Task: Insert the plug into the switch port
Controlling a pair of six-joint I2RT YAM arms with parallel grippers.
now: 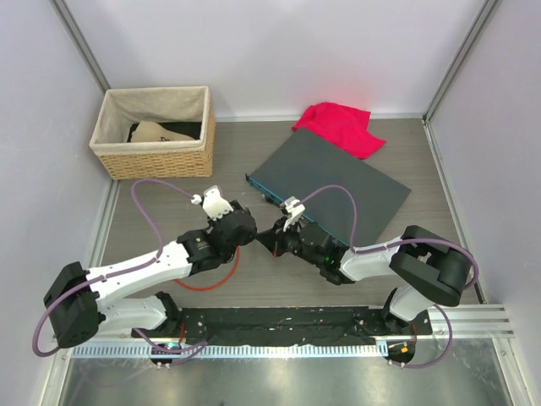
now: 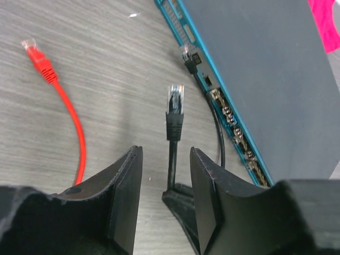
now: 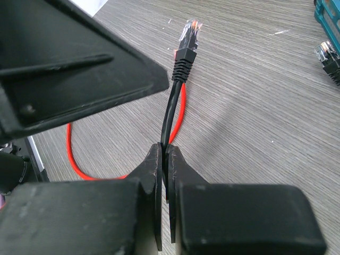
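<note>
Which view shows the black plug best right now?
Left wrist: the black plug stands whole and sharp, with the switch's teal port row beside it. Right wrist shows the plug too, its cable pinched in the right gripper, but hardly any ports. The top view is too far to make it out.

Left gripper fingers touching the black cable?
Apart. The left wrist view shows the black cable running up between the left gripper fingers, with bare table visible on both sides of it.
</note>
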